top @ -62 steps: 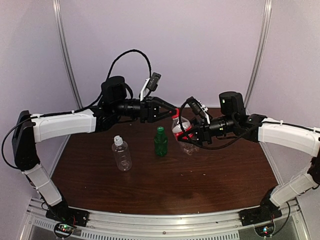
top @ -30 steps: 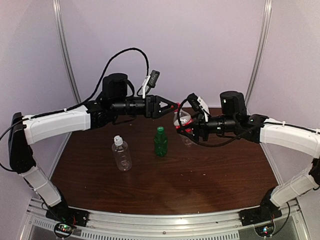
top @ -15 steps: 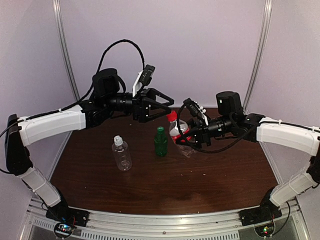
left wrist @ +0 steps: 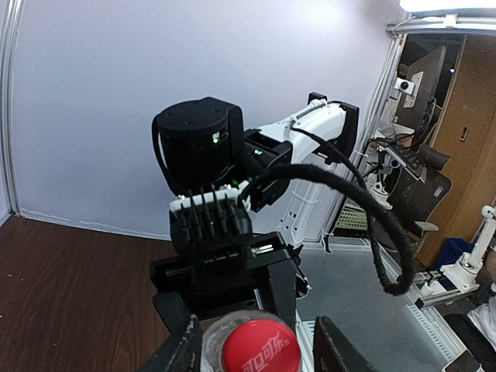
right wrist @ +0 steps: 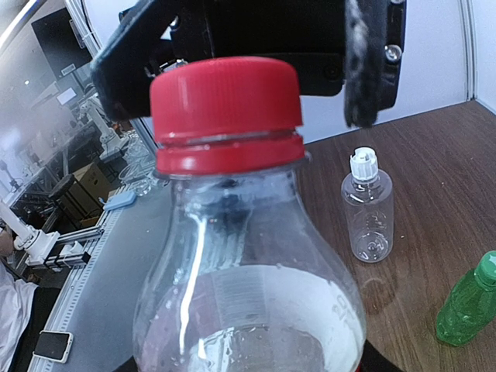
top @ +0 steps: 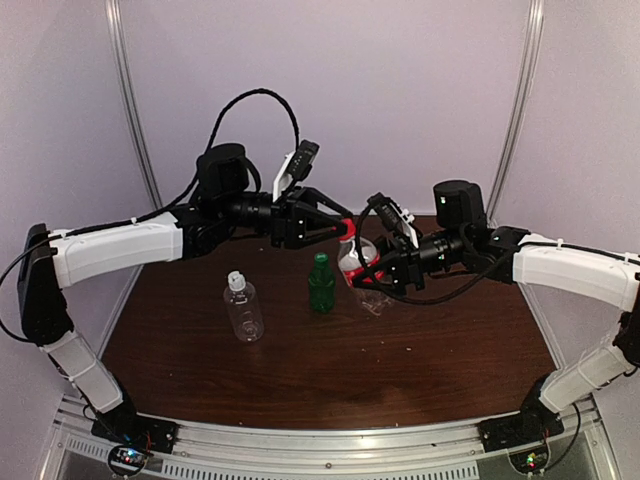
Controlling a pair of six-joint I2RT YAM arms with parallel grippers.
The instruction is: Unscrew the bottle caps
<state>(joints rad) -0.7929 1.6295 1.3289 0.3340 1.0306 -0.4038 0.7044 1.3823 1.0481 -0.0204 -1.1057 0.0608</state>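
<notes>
The red cap [right wrist: 225, 105] is smooth glossy plastic, a squat cylinder with a tamper ring under it, printed in white on top; it sits screwed on a clear thin-walled bottle [right wrist: 248, 302] whose rounded shoulder shows droplets inside; the right jaws are clamped round this bottle's body and hold it leaning with its neck toward the left arm, though whether its base touches the tabletop [top: 420, 350] I cannot tell; the left jaws, black and angular, stand parted with one finger on either side of the red cap, a gap showing between the cap and at least one finger, so they have hold of nothing; just beside the held bottle stands a slim translucent green bottle [top: 321, 288], upright, with its green cap [top: 320, 259] on; further to the left, apart from it, a wider clear bottle [top: 245, 315] stands upright under a ribbed white cap [top: 235, 281]; the tabletop is dark brown wood grain with a dull sheen, edged at the near side by a grooved aluminium rail [top: 330, 440]; pale lilac walls [top: 400, 100] enclose it, with slim metal poles [top: 520, 110] in the corners.
</notes>
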